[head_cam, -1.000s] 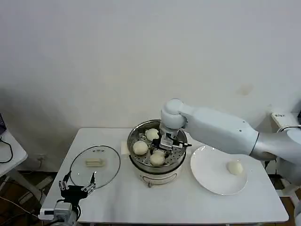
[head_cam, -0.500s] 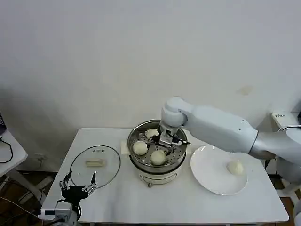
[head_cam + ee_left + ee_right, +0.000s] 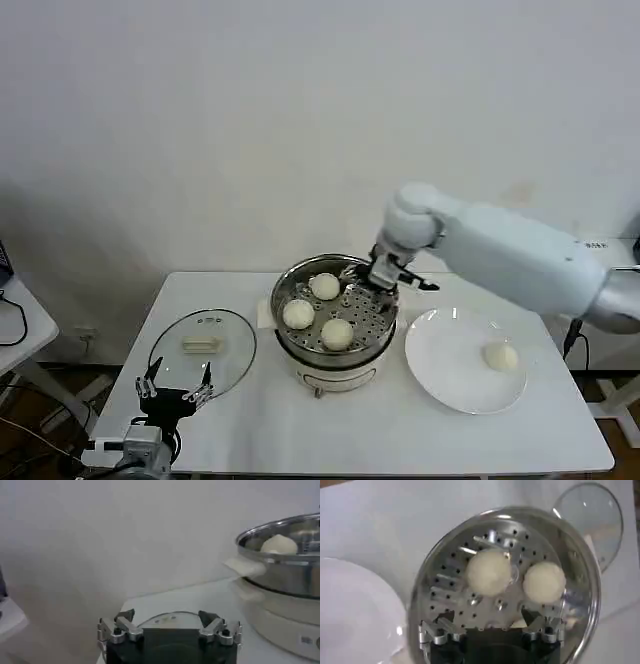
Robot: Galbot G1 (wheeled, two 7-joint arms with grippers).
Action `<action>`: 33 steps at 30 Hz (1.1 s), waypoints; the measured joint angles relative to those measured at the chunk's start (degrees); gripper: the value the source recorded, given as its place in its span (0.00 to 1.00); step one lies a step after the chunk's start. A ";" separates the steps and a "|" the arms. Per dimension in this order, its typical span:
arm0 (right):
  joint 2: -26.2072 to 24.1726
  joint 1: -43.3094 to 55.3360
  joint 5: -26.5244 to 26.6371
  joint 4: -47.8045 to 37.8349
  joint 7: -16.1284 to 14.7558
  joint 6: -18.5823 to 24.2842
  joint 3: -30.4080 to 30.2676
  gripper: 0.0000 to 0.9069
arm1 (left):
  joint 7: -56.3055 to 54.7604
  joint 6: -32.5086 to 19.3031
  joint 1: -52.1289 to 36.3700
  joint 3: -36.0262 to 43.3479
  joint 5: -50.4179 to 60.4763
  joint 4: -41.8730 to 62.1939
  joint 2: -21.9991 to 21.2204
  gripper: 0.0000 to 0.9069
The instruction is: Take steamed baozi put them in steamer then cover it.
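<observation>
On the white tabletop (image 3: 250, 420), three baozi (image 3: 337, 333) sit in the steamer (image 3: 334, 360); the right claw (image 3: 385, 280) hovers open above its rim, the left claw (image 3: 172, 393) open near the cover (image 3: 205, 350).

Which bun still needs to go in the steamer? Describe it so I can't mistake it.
Start at the steel steamer mid-table, then look to the robot's right at the flat white plate. The bun lies alone near the plate's right side; the other three sit on the steamer's perforated tray, not on a plate.
</observation>
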 measured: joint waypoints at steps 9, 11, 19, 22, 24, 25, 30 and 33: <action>-14.07 0.21 6.96 6.46 2.17 -12.82 0.18 1.00 | 0.63 0.25 -1.27 1.47 -0.41 1.08 1.34 1.00; -16.77 -0.71 8.13 7.26 2.31 -15.57 0.97 1.00 | 0.81 0.42 -1.54 1.81 -0.56 1.28 1.63 1.00; -25.76 -9.38 8.05 7.61 1.84 -22.37 8.23 1.00 | 1.03 0.61 -1.25 2.87 -0.99 0.71 2.52 1.00; -27.26 -14.70 6.36 6.90 1.53 -23.60 12.71 1.00 | 1.07 0.62 -0.94 2.81 -1.02 0.48 2.93 1.00; -27.82 -18.44 5.12 6.47 1.45 -24.21 15.78 1.00 | 1.07 0.62 -0.71 2.72 -1.01 0.48 3.06 1.00; -27.91 -20.17 4.46 6.19 1.48 -24.44 17.13 1.00 | 1.06 0.63 -0.62 2.70 -1.01 0.48 3.07 1.00; -27.38 -27.03 0.56 3.71 1.80 -24.88 22.52 1.00 | 0.90 0.59 -0.21 2.67 -0.90 1.07 2.84 1.00; -26.27 -29.57 -1.90 1.40 1.72 -24.52 24.42 1.00 | 0.86 0.56 -0.02 2.47 -0.89 1.43 2.85 1.00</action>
